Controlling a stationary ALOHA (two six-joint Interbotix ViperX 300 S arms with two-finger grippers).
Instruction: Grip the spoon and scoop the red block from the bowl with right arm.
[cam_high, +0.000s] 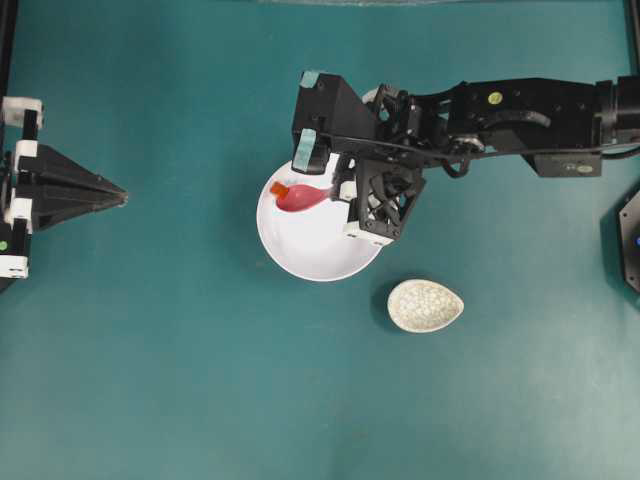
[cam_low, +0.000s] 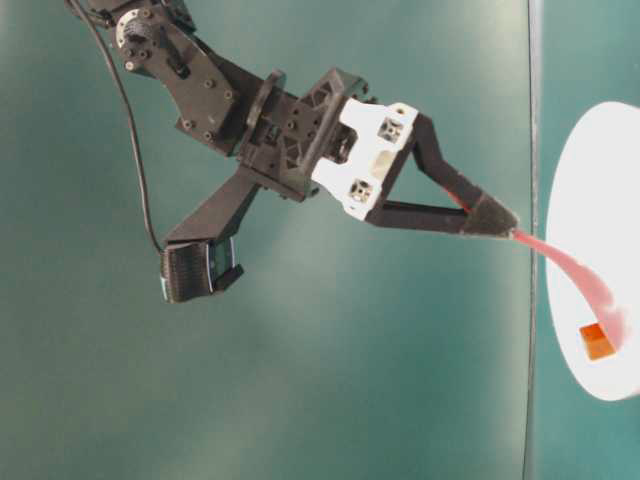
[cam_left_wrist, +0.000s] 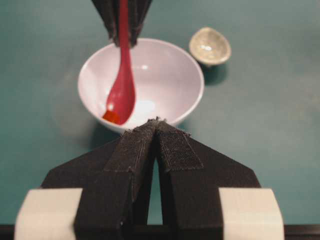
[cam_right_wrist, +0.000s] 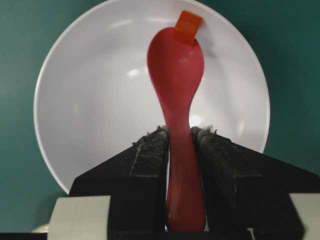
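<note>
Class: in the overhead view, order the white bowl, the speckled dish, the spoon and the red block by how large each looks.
1. bowl
2. speckled dish
3. spoon, handle partly hidden, so close to the dish
4. red block

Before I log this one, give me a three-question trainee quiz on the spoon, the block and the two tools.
1. True or false: the red block lies fully inside the spoon.
2. What does the right tool hold? A) spoon B) speckled dish C) nothing
3. Fill in: the left tool, apart from the bowl, is ____.

Key: 1 false, it sits at the spoon's tip; 2 A; 3 shut.
</note>
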